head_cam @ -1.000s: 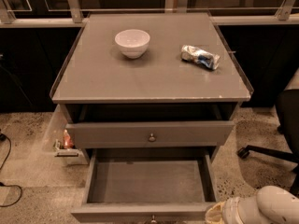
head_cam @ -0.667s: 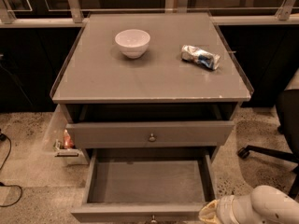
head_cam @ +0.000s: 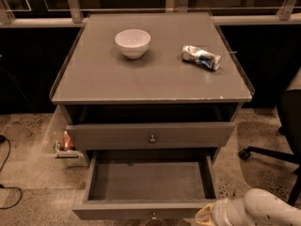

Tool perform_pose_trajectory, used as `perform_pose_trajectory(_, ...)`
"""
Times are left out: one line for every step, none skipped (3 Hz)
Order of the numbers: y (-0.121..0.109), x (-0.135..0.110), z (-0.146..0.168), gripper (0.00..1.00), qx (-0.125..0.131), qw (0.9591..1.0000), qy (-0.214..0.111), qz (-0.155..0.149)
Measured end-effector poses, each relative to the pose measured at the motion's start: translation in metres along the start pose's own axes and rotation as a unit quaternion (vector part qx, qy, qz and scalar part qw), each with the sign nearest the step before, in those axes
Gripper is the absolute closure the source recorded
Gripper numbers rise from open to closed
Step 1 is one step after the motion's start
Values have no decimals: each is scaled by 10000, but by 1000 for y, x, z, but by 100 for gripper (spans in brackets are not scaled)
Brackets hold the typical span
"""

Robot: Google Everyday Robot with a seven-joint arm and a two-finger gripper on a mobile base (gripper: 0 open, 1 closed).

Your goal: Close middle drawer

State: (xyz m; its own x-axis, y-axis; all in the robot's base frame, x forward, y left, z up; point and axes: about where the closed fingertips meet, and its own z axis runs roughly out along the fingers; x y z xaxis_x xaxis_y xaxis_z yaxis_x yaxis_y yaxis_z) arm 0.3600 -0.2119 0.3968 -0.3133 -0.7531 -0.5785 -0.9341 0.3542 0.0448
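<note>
The middle drawer [head_cam: 141, 210] of the grey cabinet [head_cam: 150, 86] is pulled far out, and its inside is empty. Its small round knob [head_cam: 153, 216] shows at the bottom edge of the view. The uppermost drawer [head_cam: 150, 135] above it stands slightly out. The lowest drawer is hidden under the open one. My gripper [head_cam: 207, 216] is at the bottom right, at the end of the white arm [head_cam: 263, 211], close to the right end of the middle drawer's front.
A white bowl [head_cam: 133, 42] and a crumpled packet [head_cam: 201, 57] lie on the cabinet top. An office chair's base and wheel [head_cam: 263, 154] stand at the right. A cable [head_cam: 9, 173] lies on the floor at left, and small clutter [head_cam: 66, 146] sits by the cabinet's left side.
The arm and gripper have moved a little to the left, toward the right end of the middle drawer's front. The middle drawer has moved slightly inward.
</note>
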Motion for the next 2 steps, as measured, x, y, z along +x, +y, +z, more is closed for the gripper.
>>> perform_pose_trajectory(1,0,1,81,-10,10000,-4,5)
perform_pose_trajectory(1,0,1,58,-10,10000,-5,5)
